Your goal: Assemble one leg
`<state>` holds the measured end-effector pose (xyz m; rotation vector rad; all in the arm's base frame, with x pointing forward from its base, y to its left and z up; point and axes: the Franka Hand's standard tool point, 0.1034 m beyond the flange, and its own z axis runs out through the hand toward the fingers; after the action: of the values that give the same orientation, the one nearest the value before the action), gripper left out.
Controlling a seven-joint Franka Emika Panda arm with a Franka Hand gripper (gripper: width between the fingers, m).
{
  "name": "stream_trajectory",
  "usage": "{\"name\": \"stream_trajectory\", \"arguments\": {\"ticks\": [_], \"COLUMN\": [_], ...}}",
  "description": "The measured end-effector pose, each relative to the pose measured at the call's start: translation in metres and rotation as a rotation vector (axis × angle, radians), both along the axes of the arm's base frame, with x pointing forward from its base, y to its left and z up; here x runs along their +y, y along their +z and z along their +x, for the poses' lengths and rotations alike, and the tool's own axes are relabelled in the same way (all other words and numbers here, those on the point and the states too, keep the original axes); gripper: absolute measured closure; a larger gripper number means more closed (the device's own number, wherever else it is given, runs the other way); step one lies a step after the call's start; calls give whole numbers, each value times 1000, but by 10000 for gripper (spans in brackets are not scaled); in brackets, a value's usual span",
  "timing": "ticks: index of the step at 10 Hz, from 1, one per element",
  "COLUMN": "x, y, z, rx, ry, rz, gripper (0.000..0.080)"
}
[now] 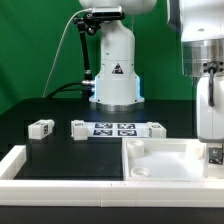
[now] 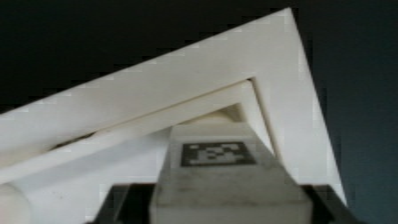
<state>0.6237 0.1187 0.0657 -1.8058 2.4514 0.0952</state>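
From where I stand, the arm is down at the near corner of the big white tray-like part (image 1: 165, 160), on the exterior view's right, and the gripper (image 1: 213, 150) is low against that part's edge. The wrist view fills in the rest: a leg (image 2: 217, 165) with its tag facing the camera sits between the dark fingers (image 2: 116, 205), its far end pointing into the tray part's inside corner (image 2: 249, 95). The fingers look closed on the leg, though only their upper edges show.

Three more legs lie on the black worktop (image 1: 60, 105) beyond the tray part. One leg (image 1: 41, 128) is well apart from it, and the other two legs sit just beside the marker board (image 1: 122, 128).

My worry is alignment. The leg seems aimed at the corner, but I cannot tell whether it is seated, touching, or hanging above. If it comes down slightly off or tilted, it could catch on the raised wall and jam, or twist in the grip. A firm push on a crooked leg might also shove the tray part across the worktop, since I cannot see what holds the part in place. Letting go before it is seated would probably let the leg topple over.
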Motion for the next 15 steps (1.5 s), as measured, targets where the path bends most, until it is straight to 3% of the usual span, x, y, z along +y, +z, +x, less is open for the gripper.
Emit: {"name": "stream_trajectory", "arguments": {"ticks": [1,2,3,4,9,13,15], "x": [0,1,0,0,0,-3,-3], "y": [0,-1,-1,-1,0,1,1], "z": [0,-1,-1,-2,0,2,2], "rx": [-5,-2,-10,-26,-75,-106,-107], "ry": [47,53,161,330,1024,1385,1394], "rz": [-2,-2,-12,-25,-84,-99,-99], "gripper": [334,334,200,159,150,150,383]}}
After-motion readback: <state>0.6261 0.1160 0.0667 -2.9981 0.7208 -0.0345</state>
